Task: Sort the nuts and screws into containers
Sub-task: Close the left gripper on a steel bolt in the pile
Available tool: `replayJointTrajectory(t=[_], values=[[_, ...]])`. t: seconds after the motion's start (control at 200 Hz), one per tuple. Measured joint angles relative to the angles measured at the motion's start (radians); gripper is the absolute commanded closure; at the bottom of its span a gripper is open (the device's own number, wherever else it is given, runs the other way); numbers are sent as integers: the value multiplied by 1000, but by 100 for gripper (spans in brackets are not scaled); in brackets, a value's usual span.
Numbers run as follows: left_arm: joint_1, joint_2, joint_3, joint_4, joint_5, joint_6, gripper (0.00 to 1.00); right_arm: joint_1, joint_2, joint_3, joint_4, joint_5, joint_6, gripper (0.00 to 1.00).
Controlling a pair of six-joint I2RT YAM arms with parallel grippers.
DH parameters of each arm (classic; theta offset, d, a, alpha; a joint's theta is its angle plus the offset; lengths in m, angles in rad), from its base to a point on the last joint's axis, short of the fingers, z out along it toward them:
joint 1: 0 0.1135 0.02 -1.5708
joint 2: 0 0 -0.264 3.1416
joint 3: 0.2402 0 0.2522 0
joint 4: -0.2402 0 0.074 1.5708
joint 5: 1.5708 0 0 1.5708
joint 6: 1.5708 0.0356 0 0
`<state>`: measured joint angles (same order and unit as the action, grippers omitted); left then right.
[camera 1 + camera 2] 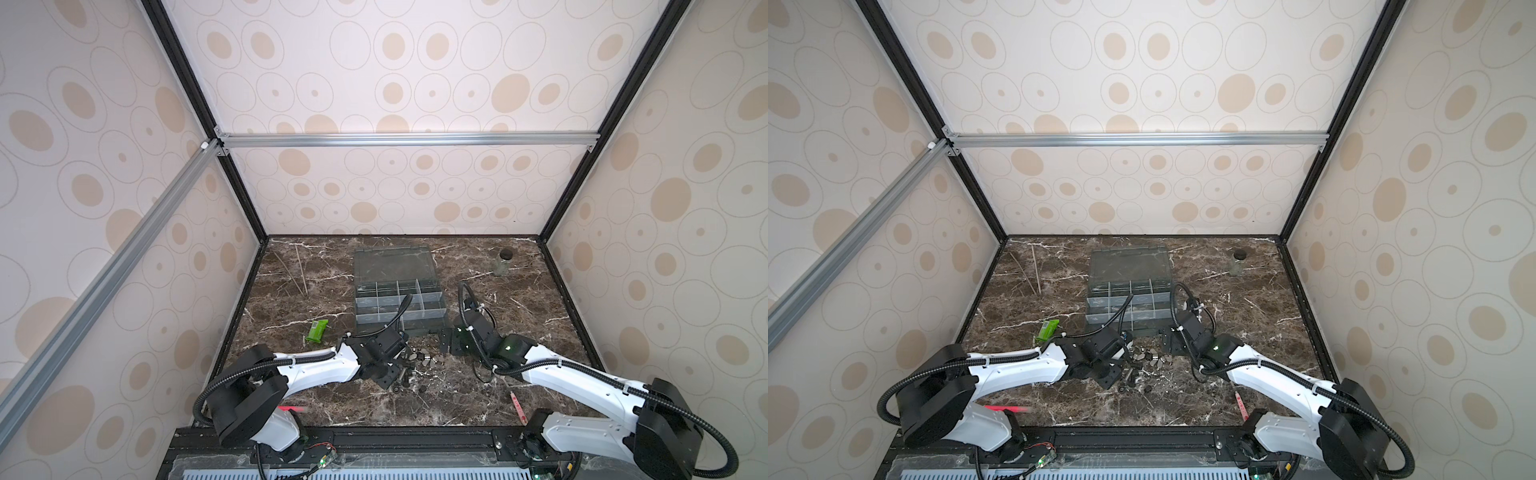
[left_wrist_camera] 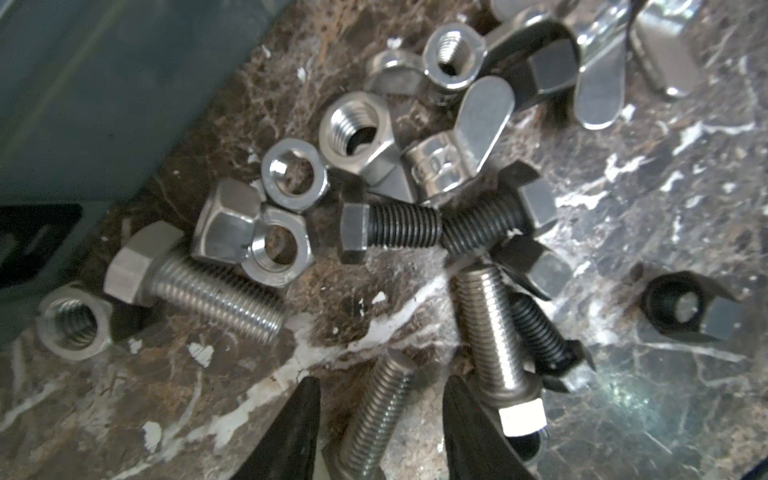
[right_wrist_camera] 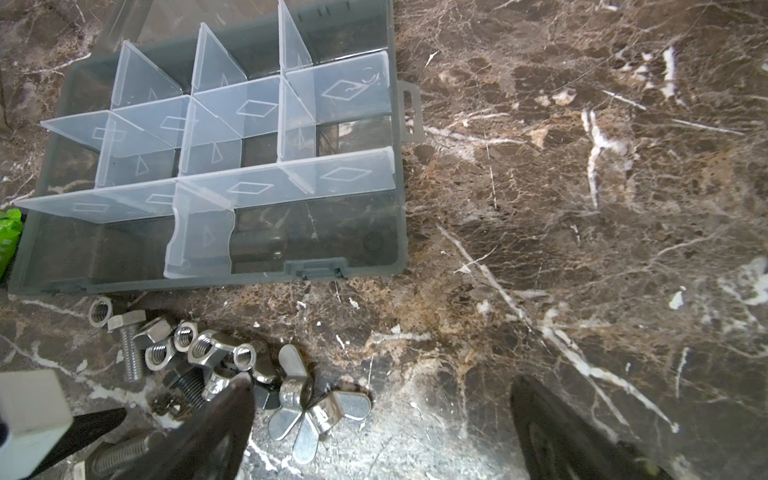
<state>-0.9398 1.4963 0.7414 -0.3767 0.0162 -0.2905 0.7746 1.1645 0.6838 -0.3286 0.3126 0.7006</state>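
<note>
Left wrist view is showing the left gripper (image 2: 380, 384) hanging low over the marble table (image 2: 665, 208). Its two black fingers (image 2: 301, 432) are standing spread on either side of a silver screw (image 2: 380, 415), with marble showing between each finger and the shaft, so it is gripping nothing. Past that one, the other screws (image 2: 216, 297) and the nuts (image 2: 270, 170) are lying jumbled together, silver and black mixed, just beside the wall of the grey organizer box (image 2: 83, 104). Right wrist view is showing the right gripper (image 3: 382, 380) with its fingers (image 3: 548, 432) standing wide apart over bare marble, holding nothing. A cluster of wing nuts (image 3: 299, 399) is lying just beside one finger, and the containers (image 3: 357, 232), walled by translucent dividers, are sitting just beyond the heap (image 3: 174, 349). Both top views are showing the box (image 1: 432, 309) (image 1: 1158, 309) lying near the table's centre, its clear lid (image 1: 395, 264) (image 1: 1129, 266) folded back toward 12 o'clock. The heap (image 1: 419, 361) (image 1: 1144, 359) is lying at the box's 6 o'clock, the left gripper (image 1: 401, 368) (image 1: 1121, 368) is sitting at the heap's 8 o'clock edge, and the right gripper (image 1: 446, 340) (image 1: 1167, 343) is hovering at its 2 o'clock. A glass jar (image 1: 502, 266) is standing at the table's 1 o'clock, a green packet (image 1: 316, 330) is lying at the box's 8 o'clock, and wooden sticks (image 1: 301, 270) are lying at its 10 o'clock.
</note>
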Motion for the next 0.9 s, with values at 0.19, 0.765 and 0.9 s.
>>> replayJointTrajectory(t=[0.19,0.765,0.9], values=[[0,20,0,5,-4,-6,65,0,-1,-2,-17,-19,16,0],[-4,-20,-77,133,-50,-113,91,0,64,32,-95,-33,16,0],[-4,-63,-118,157,-48,-152,93,0,100,68,-119,-57,9,0]])
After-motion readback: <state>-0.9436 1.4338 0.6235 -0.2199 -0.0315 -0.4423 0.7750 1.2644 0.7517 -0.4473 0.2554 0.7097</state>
